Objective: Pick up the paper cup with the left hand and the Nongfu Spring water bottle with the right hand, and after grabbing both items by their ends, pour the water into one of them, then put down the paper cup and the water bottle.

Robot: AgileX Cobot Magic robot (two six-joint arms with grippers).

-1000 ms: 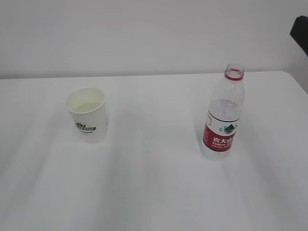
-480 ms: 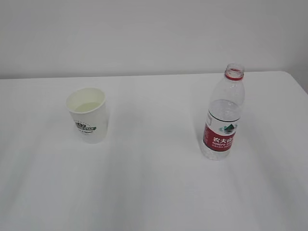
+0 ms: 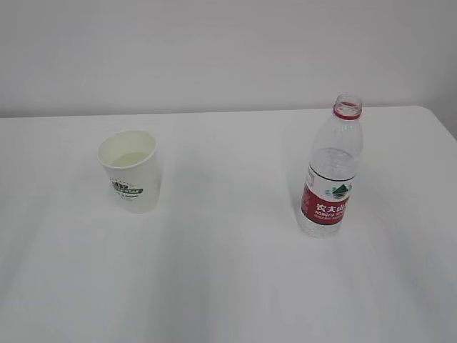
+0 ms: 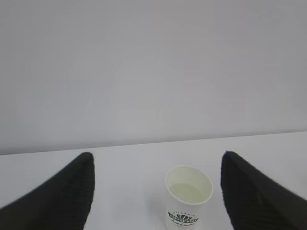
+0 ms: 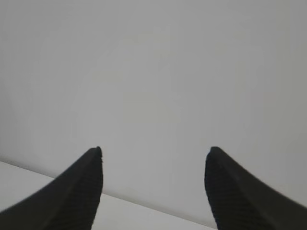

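The paper cup (image 3: 130, 170) is sitting upright on the white table (image 3: 228, 286) with some water (image 3: 130, 158) in it, well left of the uncapped Nongfu Spring water bottle (image 3: 333, 170), and we're seeing both the left hand (image 4: 156, 155) and right hand (image 5: 154, 151) spread wide, gripping nothing.

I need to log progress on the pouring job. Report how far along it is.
Done, by the look of it: the paper cup holds water, and the uncapped Nongfu Spring water bottle stands upright; both rest on the table. In hand: nothing. The left gripper is open, away from the cup, and the right gripper is open and empty. Left: nothing visible.
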